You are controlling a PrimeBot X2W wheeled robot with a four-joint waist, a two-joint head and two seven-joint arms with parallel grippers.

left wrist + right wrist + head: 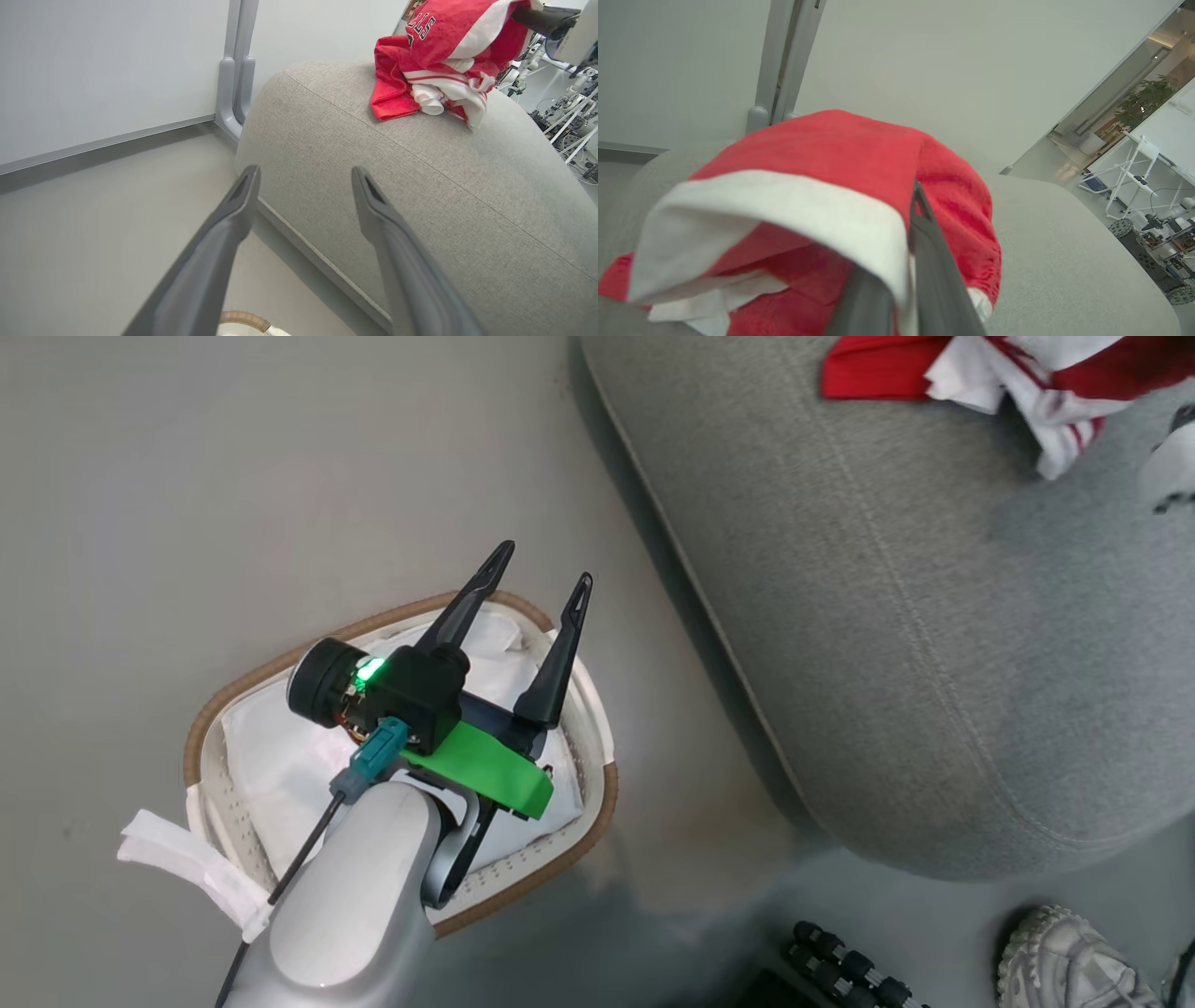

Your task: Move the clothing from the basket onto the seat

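Two red-and-white sports garments point(990, 373) lie bunched on the grey sofa seat point(934, 644), one's white hem clenched in the right end effector point(903, 280), while the left end effector point(541, 565) hovers released, fingers spread, over the laundry basket point(611, 798) beside the sofa.

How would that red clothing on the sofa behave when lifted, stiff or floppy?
Probably floppy: the clothing is bunched in folds on the seat and droops over the right gripper. Likely light, since that pinch alone holds a fold up. It should sag and trail, not roll.
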